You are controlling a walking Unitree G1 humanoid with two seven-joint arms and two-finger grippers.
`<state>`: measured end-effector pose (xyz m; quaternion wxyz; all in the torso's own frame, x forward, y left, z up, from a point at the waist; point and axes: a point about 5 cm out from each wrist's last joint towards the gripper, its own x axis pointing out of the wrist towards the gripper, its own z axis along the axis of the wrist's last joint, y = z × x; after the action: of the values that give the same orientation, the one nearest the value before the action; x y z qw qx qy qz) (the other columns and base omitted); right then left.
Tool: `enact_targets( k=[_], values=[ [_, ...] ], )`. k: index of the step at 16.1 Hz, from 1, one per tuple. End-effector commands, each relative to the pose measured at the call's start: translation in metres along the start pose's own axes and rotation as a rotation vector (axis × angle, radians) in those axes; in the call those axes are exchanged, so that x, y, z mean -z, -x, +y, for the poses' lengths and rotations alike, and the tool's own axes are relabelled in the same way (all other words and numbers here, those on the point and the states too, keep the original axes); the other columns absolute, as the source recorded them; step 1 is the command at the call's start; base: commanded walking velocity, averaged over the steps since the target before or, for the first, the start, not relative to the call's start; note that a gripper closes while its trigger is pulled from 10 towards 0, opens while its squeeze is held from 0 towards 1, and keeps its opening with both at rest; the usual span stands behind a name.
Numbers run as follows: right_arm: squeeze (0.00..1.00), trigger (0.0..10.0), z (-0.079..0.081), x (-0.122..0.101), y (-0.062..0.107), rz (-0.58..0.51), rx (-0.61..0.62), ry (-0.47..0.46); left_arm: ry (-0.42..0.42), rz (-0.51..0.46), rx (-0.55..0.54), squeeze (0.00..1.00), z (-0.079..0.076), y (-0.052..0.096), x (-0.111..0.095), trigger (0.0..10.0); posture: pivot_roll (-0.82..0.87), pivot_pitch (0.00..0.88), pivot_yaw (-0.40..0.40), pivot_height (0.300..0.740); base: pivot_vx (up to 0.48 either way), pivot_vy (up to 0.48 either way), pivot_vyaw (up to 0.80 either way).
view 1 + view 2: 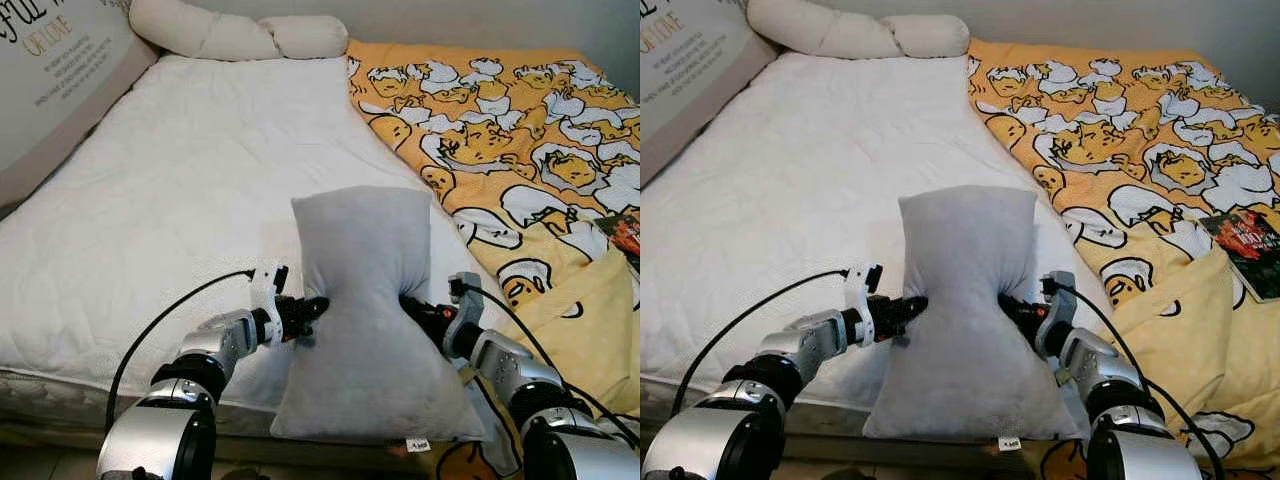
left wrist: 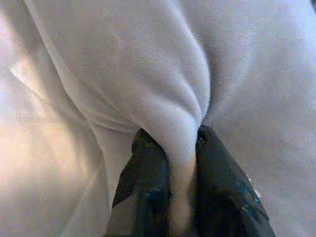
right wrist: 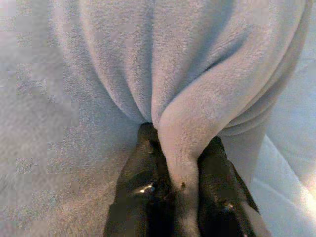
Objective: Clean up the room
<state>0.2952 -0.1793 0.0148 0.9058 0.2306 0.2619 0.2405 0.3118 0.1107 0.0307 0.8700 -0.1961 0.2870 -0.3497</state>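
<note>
The bed (image 1: 180, 200) spreads across the frame, its white mattress cover bare on the left, a yellow blanket (image 1: 500, 130) printed with cartoon figures covering the right side. Up top, a long cream bolster (image 1: 235, 35) lies along the head end, and a big printed cushion (image 1: 55, 70) leans in the upper left corner. At the far right edge, a dark book (image 1: 1245, 245) sits on the blanket.

Centre low, the grey pillow (image 1: 365, 320) is held lengthwise over the near edge of the bed, soft and fleecy, pinched in at the waist so it looks like an hourglass, with a small white tag at its bottom corner.

Left gripper (image 1: 308, 312) bites into the pillow's left side, fingers (image 2: 143, 177) pressed tight on a fold of fabric. Right gripper (image 1: 412, 305) does the same on the right side, fingers (image 3: 143, 168) squeezed on a ridge of fleece.
</note>
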Motion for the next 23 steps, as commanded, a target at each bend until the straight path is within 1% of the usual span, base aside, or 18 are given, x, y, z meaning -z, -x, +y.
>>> enact_targets(
  k=[1,3,4,5,6,7,8,9,10,11,13,14,15,16,17,20,21,23],
  values=[
    [0.0,0.0,0.009,-0.002,-0.008,-0.025,-0.024,-0.007,-0.036,-0.057,0.01,0.0,-0.004,-0.002,-0.014,0.0,-0.05,0.0,0.027,0.74,0.0,0.0,0.0],
    [0.0,0.0,0.017,-0.018,-0.011,-0.115,-0.061,0.018,-0.086,-0.121,0.015,0.0,-0.007,-0.001,-0.031,0.0,-0.05,0.0,0.028,0.74,0.0,0.0,0.0],
    [0.0,0.0,0.021,-0.028,-0.014,-0.158,-0.062,-0.018,-0.143,-0.16,0.024,0.0,-0.01,0.002,-0.042,0.0,-0.05,0.0,0.027,0.74,0.0,0.0,0.0],
    [0.0,0.0,0.03,-0.036,-0.016,-0.178,-0.101,0.022,-0.2,-0.215,0.008,0.0,-0.013,0.005,-0.054,0.0,-0.05,0.0,0.028,0.74,0.0,0.0,0.0],
    [0.0,0.0,0.034,-0.039,-0.016,-0.191,-0.11,0.056,-0.229,-0.245,-0.006,0.0,-0.015,0.007,-0.06,0.0,-0.05,0.0,0.028,0.74,0.0,0.0,0.0],
    [0.0,0.0,0.041,-0.044,-0.016,-0.221,-0.124,0.093,-0.282,-0.307,-0.046,0.0,-0.018,0.01,-0.069,0.0,-0.04,0.0,0.024,0.74,0.0,0.0,0.0],
    [0.0,0.0,0.047,-0.046,-0.016,-0.242,-0.135,0.09,-0.337,-0.339,-0.091,0.0,-0.021,0.014,-0.074,0.0,-0.04,0.0,0.022,0.74,0.0,0.0,0.0],
    [0.0,0.0,0.052,-0.046,-0.015,-0.255,-0.137,0.089,-0.375,-0.367,-0.11,0.0,-0.024,0.016,-0.075,2.4,-0.04,0.0,0.022,0.74,0.0,0.0,0.0],
    [0.0,0.0,0.057,-0.049,-0.015,-0.319,-0.106,0.08,-0.408,-0.375,-0.127,0.0,-0.027,0.018,-0.073,4.3,-0.04,0.0,0.023,0.74,0.0,0.0,0.0],
    [0.0,0.0,0.061,-0.05,-0.013,-0.375,-0.078,0.082,-0.467,-0.358,-0.173,0.0,-0.028,0.019,-0.069,10.0,-0.04,0.0,0.024,0.74,0.0,0.0,0.0],
    [0.0,0.0,0.063,-0.048,-0.011,-0.398,-0.011,0.139,-0.479,-0.36,-0.225,0.0,-0.028,0.021,-0.067,10.0,-0.04,0.0,0.025,0.74,0.0,0.0,0.0],
    [0.0,10.0,0.063,-0.049,-0.009,-0.423,0.018,0.101,-0.484,-0.401,-0.24,0.0,-0.03,0.024,-0.071,10.0,-0.04,0.0,0.025,0.74,0.0,0.0,0.0],
    [0.0,10.0,0.064,-0.048,-0.006,-0.428,0.034,0.092,-0.485,-0.435,-0.264,0.0,-0.031,0.027,-0.075,10.0,-0.03,0.0,0.026,0.74,0.0,0.0,0.0],
    [0.0,10.0,0.063,-0.048,-0.004,-0.426,0.085,0.126,-0.509,-0.424,-0.293,0.0,-0.03,0.028,-0.076,10.0,-0.03,0.0,0.026,0.74,0.0,0.0,0.0],
    [0.0,10.0,0.063,-0.046,-0.003,-0.423,0.115,0.115,-0.542,-0.414,-0.321,0.0,-0.029,0.029,-0.075,10.0,-0.03,0.0,0.024,0.74,0.0,0.412,0.0],
    [0.0,10.0,0.062,-0.048,-0.002,-0.44,0.153,0.109,-0.543,-0.416,-0.331,0.0,-0.031,0.028,-0.077,10.0,-0.03,0.0,0.022,0.74,0.0,0.425,0.0],
    [0.0,10.0,0.062,-0.049,-0.002,-0.451,0.167,0.088,-0.543,-0.417,-0.334,0.0,-0.032,0.027,-0.08,10.0,-0.03,0.0,0.021,0.74,0.0,0.431,0.0],
    [0.0,10.0,0.063,-0.05,-0.002,-0.458,0.177,0.088,-0.536,-0.425,-0.347,0.0,-0.033,0.025,-0.084,10.0,-0.03,0.0,0.023,0.74,0.0,0.435,-0.71]
  ],
)
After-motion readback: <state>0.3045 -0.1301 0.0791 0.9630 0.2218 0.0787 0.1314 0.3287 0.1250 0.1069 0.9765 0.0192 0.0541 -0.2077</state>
